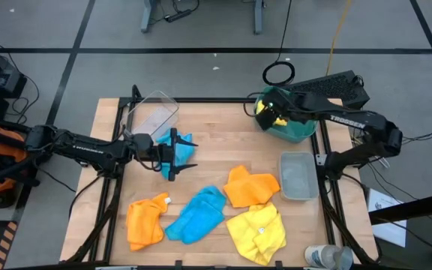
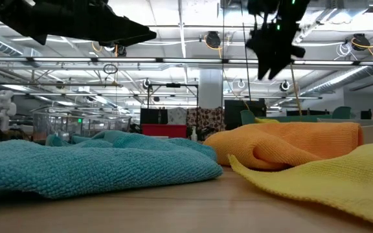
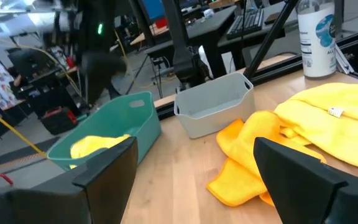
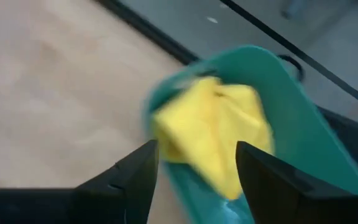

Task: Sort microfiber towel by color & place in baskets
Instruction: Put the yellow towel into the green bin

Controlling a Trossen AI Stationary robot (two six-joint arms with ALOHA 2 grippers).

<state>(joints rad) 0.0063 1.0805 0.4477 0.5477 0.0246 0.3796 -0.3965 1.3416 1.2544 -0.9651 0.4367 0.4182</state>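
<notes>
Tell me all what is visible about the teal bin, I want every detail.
The teal bin is a deep rectangular tub of smooth plastic with rounded corners and a rolled rim. It stands upright at the table's far right corner, beyond the grey bin. One crumpled yellow towel lies inside, against its wall. The right tool hangs just above its left rim, jaws apart, holding nothing.
</notes>
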